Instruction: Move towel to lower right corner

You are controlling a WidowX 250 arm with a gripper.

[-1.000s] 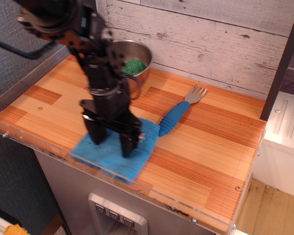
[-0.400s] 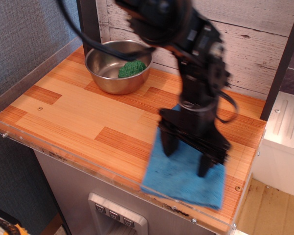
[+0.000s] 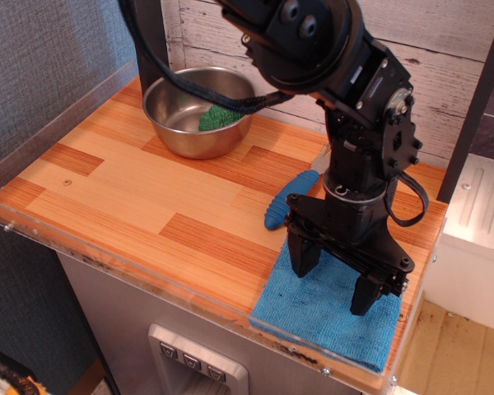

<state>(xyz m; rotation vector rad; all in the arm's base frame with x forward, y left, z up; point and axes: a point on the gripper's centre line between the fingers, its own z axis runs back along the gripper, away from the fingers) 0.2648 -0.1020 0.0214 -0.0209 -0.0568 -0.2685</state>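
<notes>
Towel flat at worktop lower right corner, near edge touching clear rim. Hand directly above towel, fingers spread wide, both tips down on cloth. Fork at 10 o'clock from hand. Bowl with green scrubber far at 10 o'clock.

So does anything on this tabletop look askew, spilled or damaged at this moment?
Nothing spilled or damaged. The towel lies flat but skewed to the front rim, its near edge about reaching it. The gripper stands on it, jaws spread.
</notes>
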